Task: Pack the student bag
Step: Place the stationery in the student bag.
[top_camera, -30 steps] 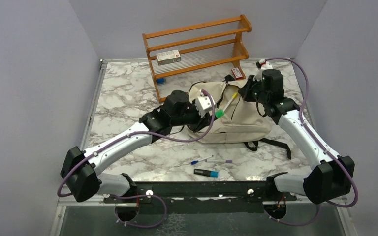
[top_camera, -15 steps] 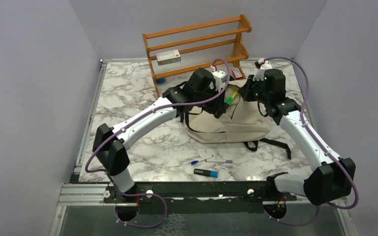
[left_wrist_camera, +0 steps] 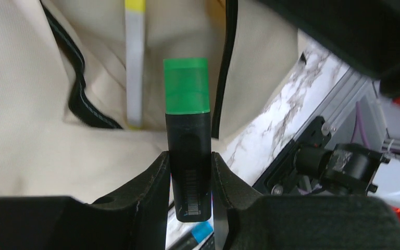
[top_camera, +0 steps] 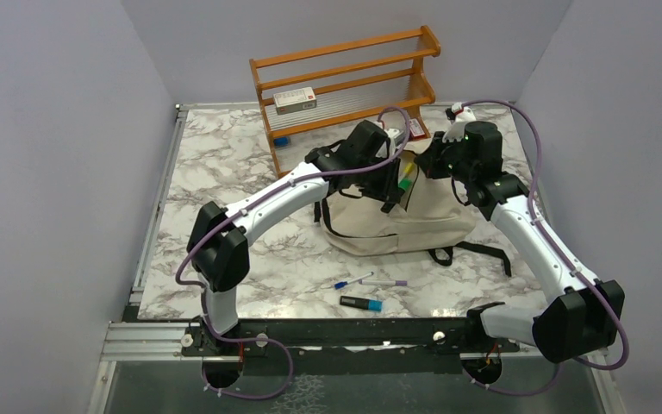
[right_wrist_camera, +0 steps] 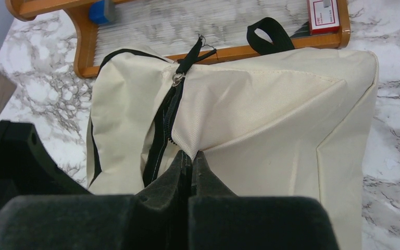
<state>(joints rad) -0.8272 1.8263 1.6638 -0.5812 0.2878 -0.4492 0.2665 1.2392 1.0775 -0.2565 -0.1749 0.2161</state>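
The marble table [top_camera: 224, 172] is being closed in by grey walls on the left, far and right sides. A wooden rack [top_camera: 345, 82] is standing against the far edge. Open surface is lying to the left of the arms. Near the front edge, a blue pen [top_camera: 351, 280], a purple pen [top_camera: 385, 283] and a blue-capped marker [top_camera: 361, 303] are lying loose.

The student bag [top_camera: 414, 220] is lying flat right of centre, just in front of the rack. Its top handle loop is pointing at the rack and its black straps are trailing toward the near right. It is reading wider across the table than deep, though foreshortening makes the long axis uncertain. Its zipper is standing open along the left part.

The left gripper [left_wrist_camera: 188, 166] is clamping a black highlighter [left_wrist_camera: 187, 130] between both fingers, green cap pointing out beyond the fingertips over the bag's opening, where a white, yellow-tipped pen [left_wrist_camera: 134, 62] is lying. The right gripper [right_wrist_camera: 189, 161] is pinching a fold of bag fabric beside the zipper, jaws nearly touching.
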